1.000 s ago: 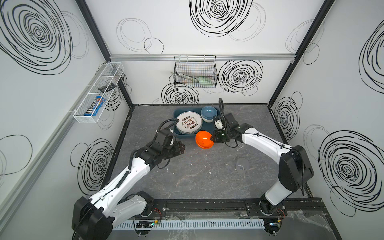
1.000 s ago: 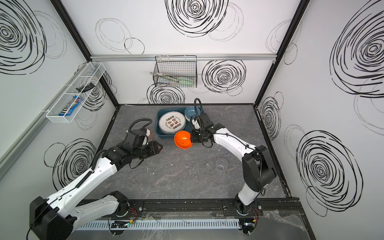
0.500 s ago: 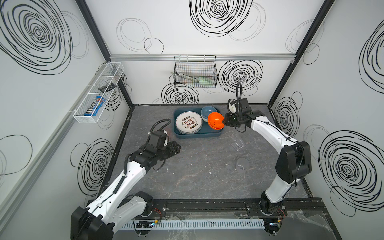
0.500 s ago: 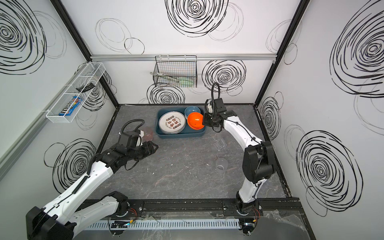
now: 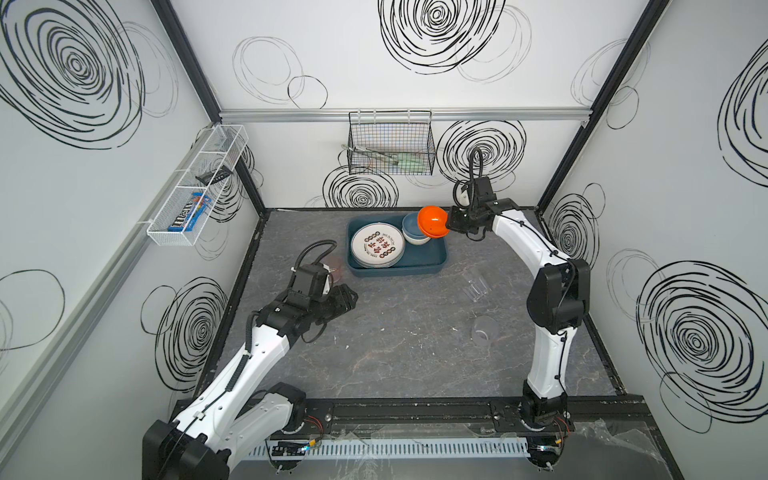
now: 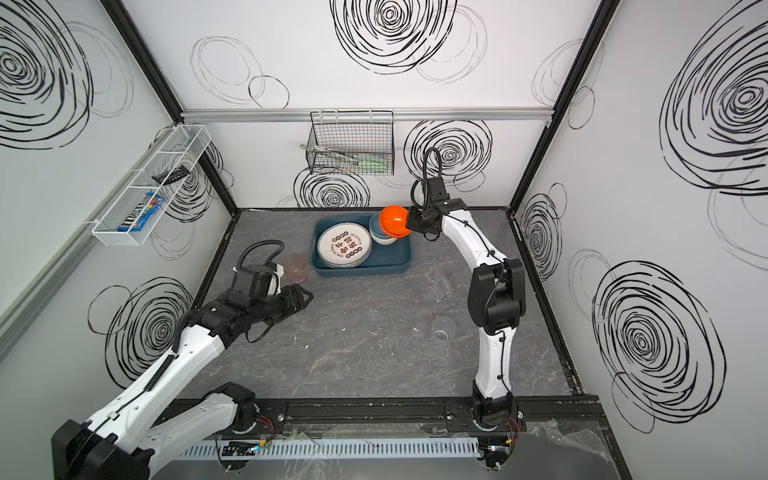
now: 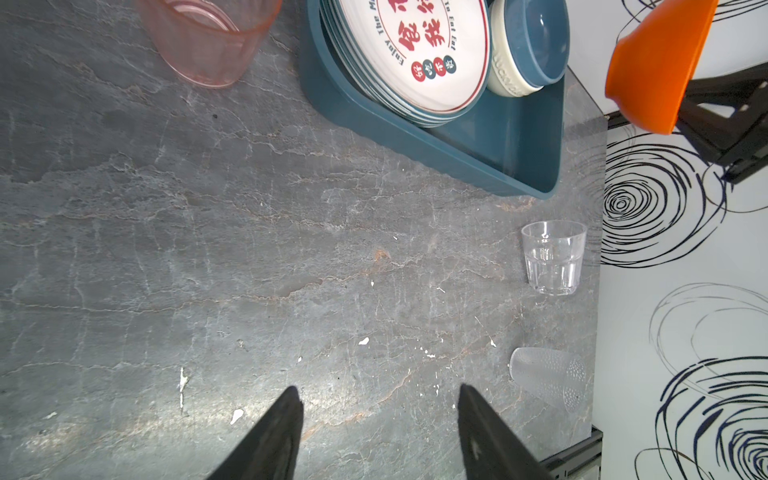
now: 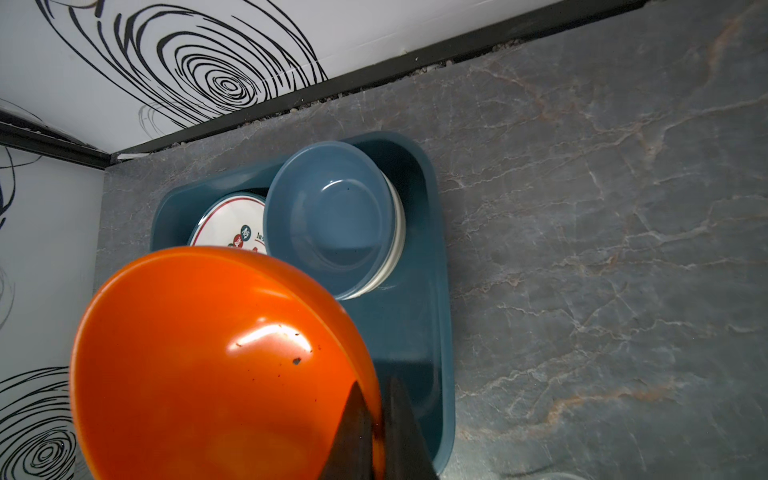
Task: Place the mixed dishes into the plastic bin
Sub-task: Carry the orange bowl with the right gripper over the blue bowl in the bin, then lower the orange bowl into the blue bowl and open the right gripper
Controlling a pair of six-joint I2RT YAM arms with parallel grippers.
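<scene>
My right gripper [image 8: 375,384] is shut on the rim of an orange bowl [image 5: 432,222], which hangs tilted over the far right corner of the teal plastic bin [image 5: 432,259]. In the bin lie a stack of printed white plates [image 5: 377,249] and a blue bowl [image 5: 413,232] nested in a cream one. A pink tumbler [image 6: 296,268] stands on the table left of the bin. To the right, a clear tumbler [image 5: 476,286] lies on its side and a frosted one [image 5: 484,330] stands on the table. My left gripper [image 7: 378,392] is open and empty, low over the table near the pink tumbler.
A black wire basket [image 5: 390,149] hangs on the back wall above the bin. A white mesh shelf [image 5: 195,187] is fixed to the left wall. The enclosure walls stand close behind and beside the bin.
The right gripper carried the orange bowl from in front of the bin up and back over its far right corner. The left arm moved only slightly.
</scene>
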